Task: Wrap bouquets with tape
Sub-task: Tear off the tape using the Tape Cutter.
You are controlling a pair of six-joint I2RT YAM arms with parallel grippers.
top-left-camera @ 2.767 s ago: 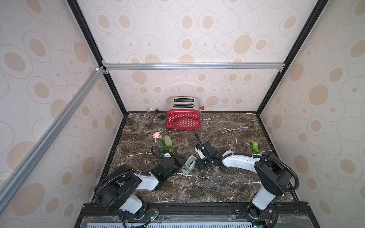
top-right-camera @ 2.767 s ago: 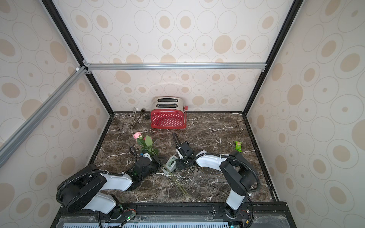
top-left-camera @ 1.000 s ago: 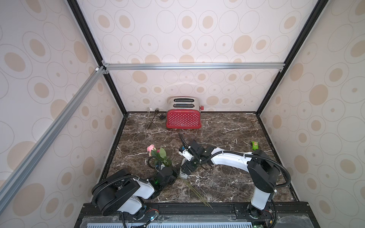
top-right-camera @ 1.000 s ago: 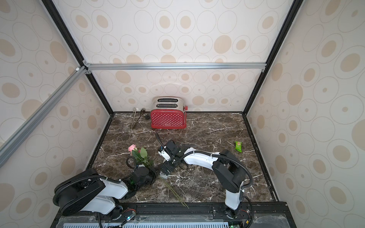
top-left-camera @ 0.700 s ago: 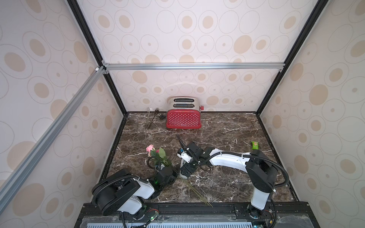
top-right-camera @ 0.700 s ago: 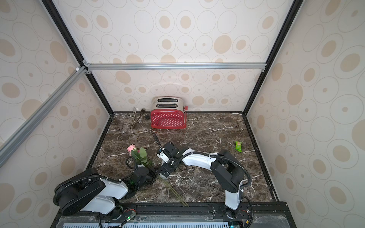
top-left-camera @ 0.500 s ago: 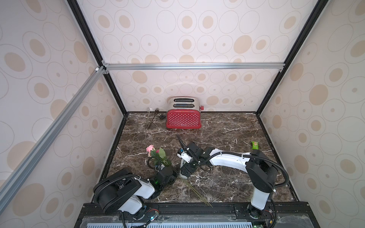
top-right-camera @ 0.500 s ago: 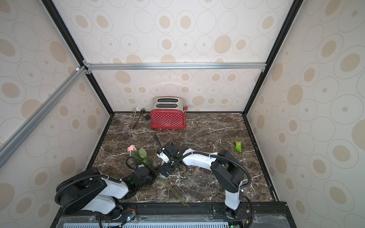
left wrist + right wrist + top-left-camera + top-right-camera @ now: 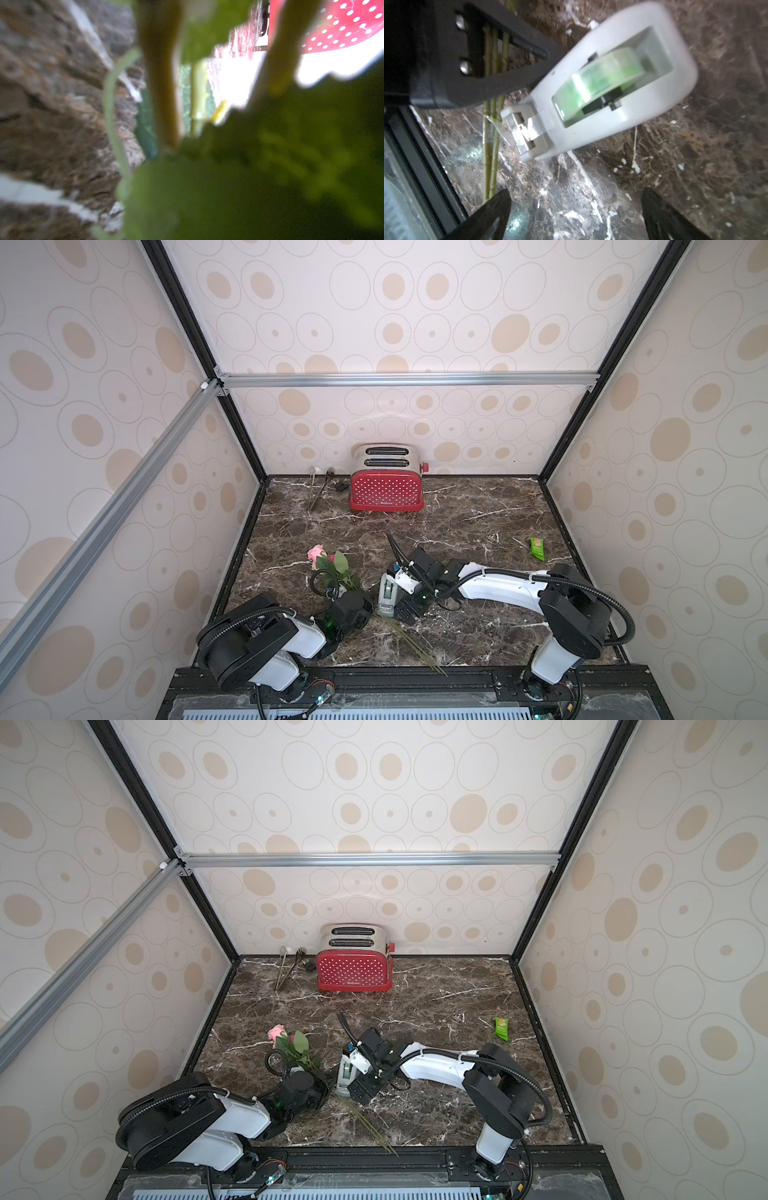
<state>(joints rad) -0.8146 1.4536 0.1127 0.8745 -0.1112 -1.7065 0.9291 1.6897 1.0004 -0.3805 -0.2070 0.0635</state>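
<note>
Left gripper (image 9: pixel 362 611) is clamped on the bouquets (image 9: pixel 332 566) by the stems; right gripper (image 9: pixel 575 192) is held wide apart beside the tape (image 9: pixel 612 83).

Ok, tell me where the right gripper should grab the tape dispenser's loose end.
I'd pinch the clear loose tab overhanging the cutter at the low nose of the tape dispenser. Come from the nose end with the open right gripper, jaws closing on the strip's flat faces; it juts out toward the stems.

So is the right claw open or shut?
Open: in its wrist view the right gripper shows jaws spread wide with nothing between them.
</note>
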